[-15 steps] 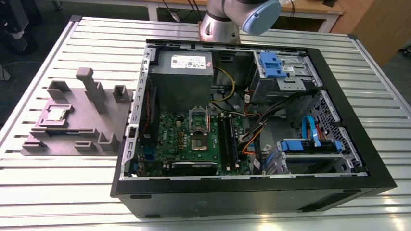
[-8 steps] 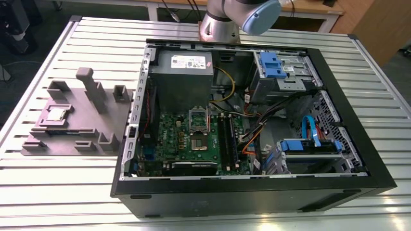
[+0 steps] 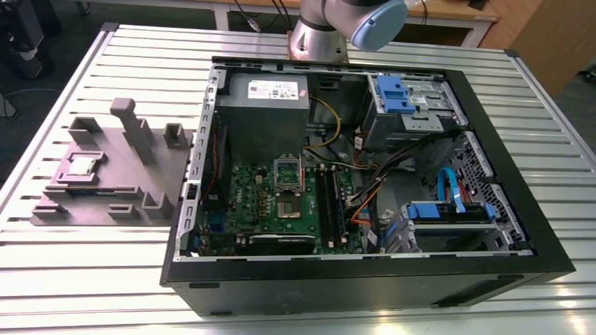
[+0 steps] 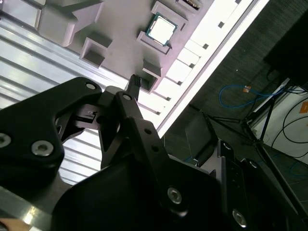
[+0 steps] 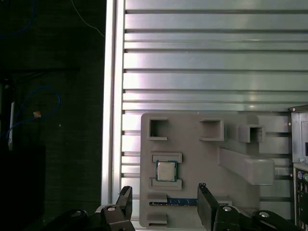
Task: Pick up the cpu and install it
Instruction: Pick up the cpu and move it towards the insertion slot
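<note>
Slatted aluminium counter (image 3: 84, 279) | cpu (image 5: 166, 170) lies flat in a pocket of grey block (image 5: 202, 154), beside open computer case (image 3: 326, 283) | fingers (image 5: 206, 204) apart, empty, clear of it | risk: off-centre closing could catch pocket lips, tilting the cpu.

exterior view: arm (image 3: 317, 38) cropped at upper edge, cpu (image 3: 82, 165) orientation mark too small to tell. first wrist view: gripper (image 5: 164, 187) body and PC case (image 5: 301, 144) run off frame.
</note>
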{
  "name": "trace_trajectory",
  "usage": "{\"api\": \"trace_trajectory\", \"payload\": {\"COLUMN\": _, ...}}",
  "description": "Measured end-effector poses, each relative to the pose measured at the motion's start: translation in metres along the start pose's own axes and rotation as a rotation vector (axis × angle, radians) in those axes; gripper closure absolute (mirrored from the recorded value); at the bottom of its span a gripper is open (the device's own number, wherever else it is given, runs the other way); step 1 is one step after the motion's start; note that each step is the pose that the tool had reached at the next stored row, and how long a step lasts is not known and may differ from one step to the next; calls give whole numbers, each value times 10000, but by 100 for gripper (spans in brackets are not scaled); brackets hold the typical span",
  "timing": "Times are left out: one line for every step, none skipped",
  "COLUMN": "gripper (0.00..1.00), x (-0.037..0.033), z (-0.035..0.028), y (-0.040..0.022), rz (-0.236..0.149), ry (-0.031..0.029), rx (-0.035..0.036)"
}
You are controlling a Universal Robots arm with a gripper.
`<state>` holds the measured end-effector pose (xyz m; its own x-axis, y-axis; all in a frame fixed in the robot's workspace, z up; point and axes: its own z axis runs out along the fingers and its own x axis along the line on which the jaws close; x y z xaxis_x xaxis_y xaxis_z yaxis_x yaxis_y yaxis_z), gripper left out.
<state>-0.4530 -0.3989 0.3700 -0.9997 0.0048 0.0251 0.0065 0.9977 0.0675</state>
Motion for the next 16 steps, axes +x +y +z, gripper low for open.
{"api": "trace_trajectory", "payload": {"gripper": 35, "x": 0, "z": 2, "y": 0, "rz": 0, "ry": 0, "rx": 0}}
{"api": "trace_trajectory", "payload": {"gripper": 35, "x": 0, "z": 4, "y": 0, "rz": 0, "ry": 0, "rx": 0}}
{"api": "trace_trajectory", "payload": {"gripper": 35, "x": 0, "z": 6, "y": -1, "rz": 0, "ry": 0, "rx": 0}}
{"api": "trace_trajectory", "payload": {"gripper": 35, "x": 0, "z": 8, "y": 0, "rz": 0, "ry": 0, "rx": 0}}
{"api": "trace_trajectory", "payload": {"gripper": 35, "x": 0, "z": 11, "y": -1, "rz": 0, "ry": 0, "rx": 0}}
{"api": "trace_trajectory", "payload": {"gripper": 35, "x": 0, "z": 13, "y": -1, "rz": 0, "ry": 0, "rx": 1}}
{"api": "trace_trajectory", "payload": {"gripper": 35, "x": 0, "z": 15, "y": -1, "rz": 0, "ry": 0, "rx": 0}}
{"api": "trace_trajectory", "payload": {"gripper": 35, "x": 0, "z": 17, "y": -1, "rz": 0, "ry": 0, "rx": 0}}
{"api": "trace_trajectory", "payload": {"gripper": 35, "x": -1, "z": 19, "y": -1, "rz": 0, "ry": 0, "rx": 1}}
{"api": "trace_trajectory", "payload": {"gripper": 35, "x": -1, "z": 21, "y": -1, "rz": 0, "ry": 0, "rx": 0}}
{"api": "trace_trajectory", "payload": {"gripper": 35, "x": -1, "z": 23, "y": -2, "rz": 0, "ry": 0, "rx": 0}}
{"api": "trace_trajectory", "payload": {"gripper": 35, "x": -1, "z": 24, "y": -2, "rz": 0, "ry": 0, "rx": 0}}
{"api": "trace_trajectory", "payload": {"gripper": 35, "x": -1, "z": 26, "y": -2, "rz": 0, "ry": 0, "rx": 1}}
{"api": "trace_trajectory", "payload": {"gripper": 35, "x": -1, "z": 28, "y": -2, "rz": 0, "ry": 0, "rx": 0}}
{"api": "trace_trajectory", "payload": {"gripper": 35, "x": -1, "z": 30, "y": -2, "rz": 0, "ry": -1, "rx": 0}}
{"api": "trace_trajectory", "payload": {"gripper": 35, "x": -1, "z": 32, "y": -2, "rz": 0, "ry": 0, "rx": 0}}
